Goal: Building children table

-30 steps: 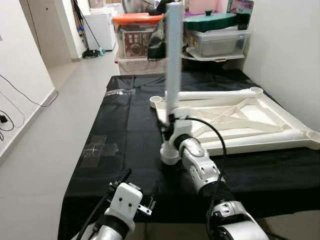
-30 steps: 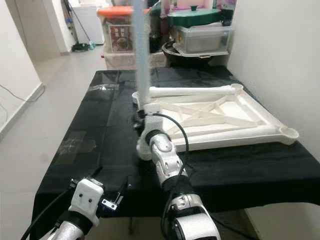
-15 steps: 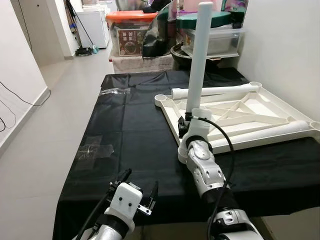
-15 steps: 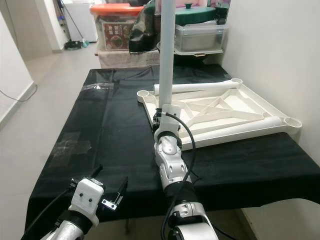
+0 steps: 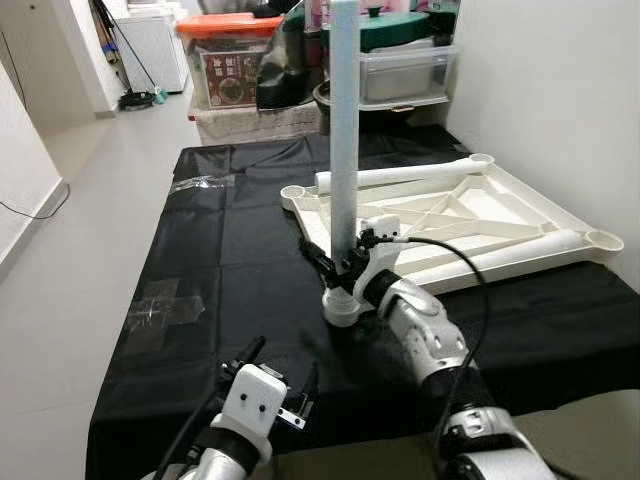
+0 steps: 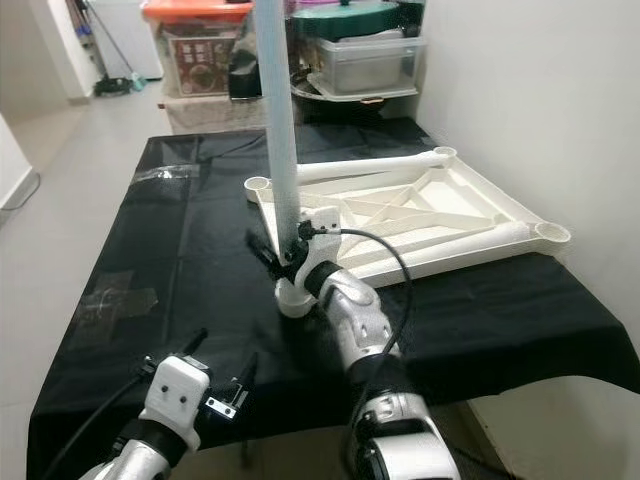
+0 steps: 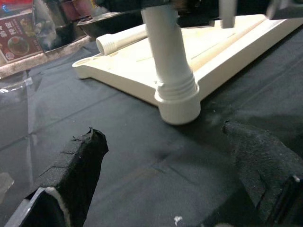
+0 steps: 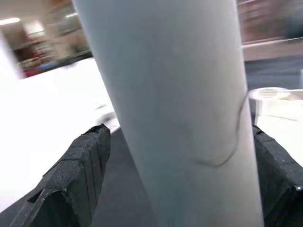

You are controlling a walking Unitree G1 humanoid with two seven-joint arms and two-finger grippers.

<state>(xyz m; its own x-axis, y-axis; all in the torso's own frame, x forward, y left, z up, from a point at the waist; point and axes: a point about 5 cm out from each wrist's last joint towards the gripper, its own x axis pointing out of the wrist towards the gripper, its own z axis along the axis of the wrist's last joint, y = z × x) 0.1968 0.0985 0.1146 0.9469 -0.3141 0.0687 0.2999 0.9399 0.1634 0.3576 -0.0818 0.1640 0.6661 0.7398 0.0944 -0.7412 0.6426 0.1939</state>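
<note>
A long white table leg (image 5: 343,150) stands upright, its wide threaded end (image 7: 177,106) sitting in the round socket at the table top's near corner. My right gripper (image 5: 341,268) is open around the leg low down, one black finger (image 8: 80,172) on each side of the tube (image 8: 175,113). The white table top (image 5: 460,215) lies upside down on the cloth to the right, ribs up, with round sockets at its corners (image 5: 293,191). My left gripper (image 5: 277,383) hovers open near the table's front edge, its fingers (image 7: 75,163) pointing at the leg's base.
The black cloth (image 5: 230,260) covers the table, with clear tape patches (image 5: 160,303) on its left part. Stacked storage boxes and a pot (image 5: 400,60) stand behind the table. A white wall (image 5: 560,90) runs along the right, and bare floor (image 5: 70,230) lies to the left.
The camera has shifted. The leg leaned slightly half a second ago and now stands straight, and my right wrist has swung round to reach it from the right. The left gripper stays open.
</note>
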